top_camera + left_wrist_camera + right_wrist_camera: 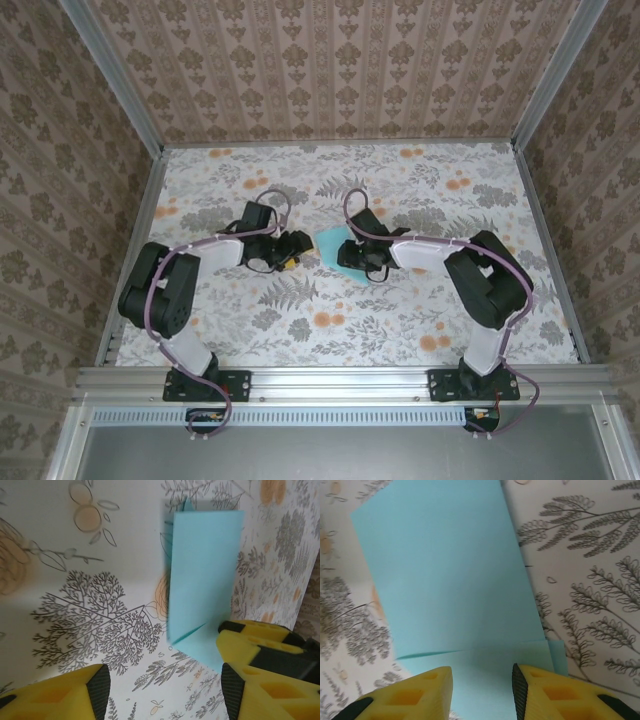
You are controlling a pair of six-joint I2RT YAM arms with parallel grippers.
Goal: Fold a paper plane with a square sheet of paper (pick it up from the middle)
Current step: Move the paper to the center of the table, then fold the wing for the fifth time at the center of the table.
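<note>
Watching right gripper (pixel 481 677), jaws apart, empty, over folded paper (pixel 445 570); left gripper (pixel 162 682) wide open, empty, beside. Risk: finger nudges paper, skewing crease.

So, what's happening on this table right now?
Two robot arms are partway through folding a paper plane. The teal sheet of paper lies partly folded on the floral table, not yet a dart shape. The right claw is open over a folded flap at one edge. The left claw is open beside the sheet, one finger near a corner.
</note>
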